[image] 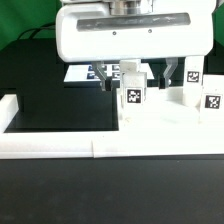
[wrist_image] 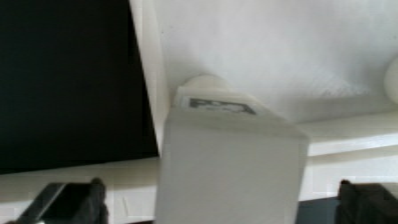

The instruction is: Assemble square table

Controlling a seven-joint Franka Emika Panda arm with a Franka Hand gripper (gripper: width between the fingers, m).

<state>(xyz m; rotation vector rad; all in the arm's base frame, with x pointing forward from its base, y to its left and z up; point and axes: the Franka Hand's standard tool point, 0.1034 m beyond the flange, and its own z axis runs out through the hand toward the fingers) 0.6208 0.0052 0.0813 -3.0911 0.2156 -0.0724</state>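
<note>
The white square tabletop [image: 165,128] lies flat against the border wall. A white leg [image: 133,92] with a tag stands upright on it. My gripper [image: 137,75] hangs over this leg, open, with one finger on each side and a gap on both sides. In the wrist view the leg [wrist_image: 231,160] fills the middle, the dark fingertips [wrist_image: 71,203] stand clear of it, and the tabletop [wrist_image: 267,50] lies beyond. Two more tagged legs [image: 190,82] [image: 212,100] stand on the tabletop at the exterior view's right.
The long low white border wall [image: 50,145] runs along the front and up the exterior view's left side. The marker board [image: 80,72] lies behind the gripper. Black table surface [image: 60,105] lies to the left of the tabletop.
</note>
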